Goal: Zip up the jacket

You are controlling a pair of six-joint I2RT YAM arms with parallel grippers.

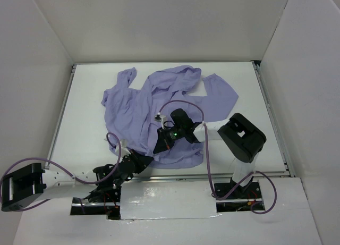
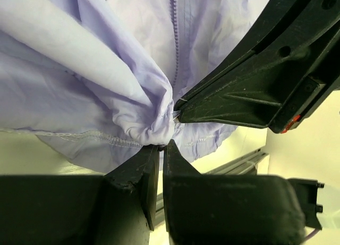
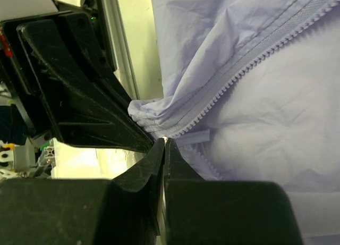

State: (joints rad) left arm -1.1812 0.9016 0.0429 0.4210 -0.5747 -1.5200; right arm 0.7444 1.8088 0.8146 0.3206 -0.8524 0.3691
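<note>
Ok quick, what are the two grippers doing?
Left gripper: shut on the jacket.
Right gripper: shut at the zipper; a grip cannot be told.

In the right wrist view the zipper (image 3: 249,64) ran down behind the right gripper (image 3: 164,143), whose fingertips were pressed together. Whether they pinched a slider could not be told. The left gripper (image 2: 164,145) tips met bunched cloth that hid whatever lay between them. Both wrist views cut the jacket (image 1: 133,104) off at their edges. From overhead, its hem toward the near edge of the table (image 1: 90,91) was mostly in view. The zipper teeth were too small to trace there, and a small mark (image 1: 158,117) on the cloth too small to identify.
</note>
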